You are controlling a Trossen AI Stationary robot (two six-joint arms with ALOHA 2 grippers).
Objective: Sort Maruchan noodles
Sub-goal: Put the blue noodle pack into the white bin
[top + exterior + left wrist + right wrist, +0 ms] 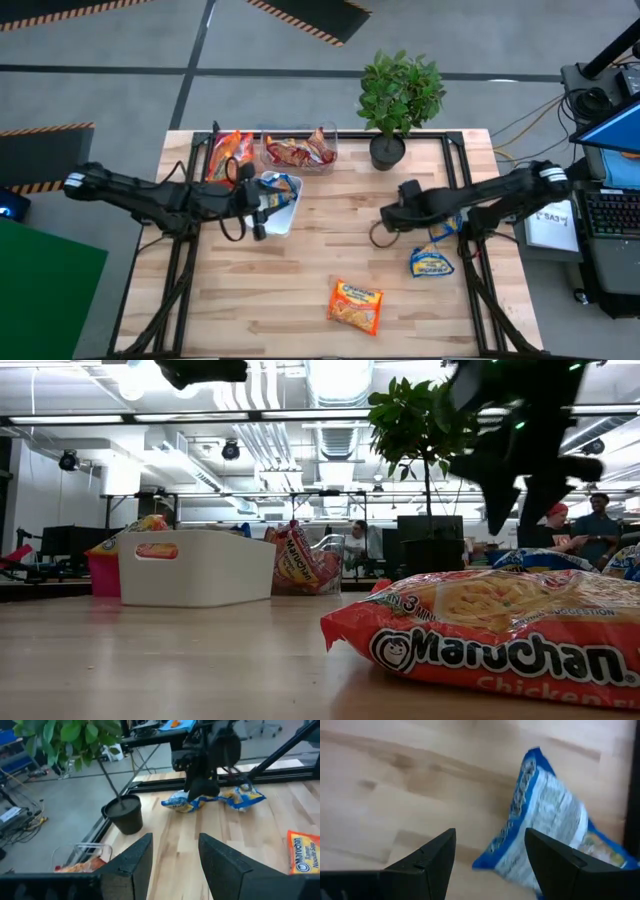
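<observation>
High view: you see the wooden table [320, 260] with both arms reaching inward from its sides. The largest item on it, a potted plant [398, 98], stands at the far edge and takes no part in the sorting.

Three trays sit in a group at the far left. The red tray [226, 155] holds orange packets, the clear tray [297, 150] holds red-brown packets, and the white tray [280, 203] holds a blue-and-yellow packet; each tray appears to collect one colour.

Your left gripper [262, 205] hangs over the white tray. Its wrist view shows the two fingers [132, 862] spread apart with nothing between them, which suggests a release position above that colour's tray.

Your right gripper [392, 215] hovers right of the table's centre, tilted downward. Its fingers [432, 855] are also apart and empty, framing the blue edge of a blue-and-yellow packet [555, 827] lying on the wood just beyond them, probably the next pick.

Unsorted Maruchan noodles: in the high view, one blue-and-yellow packet [432, 263] lies near the right arm, another [445, 228] is partly hidden beneath that arm, and an orange packet [355, 305] lies flat near the front edge.

The orange packet belongs, by colour, in the red tray.
</observation>
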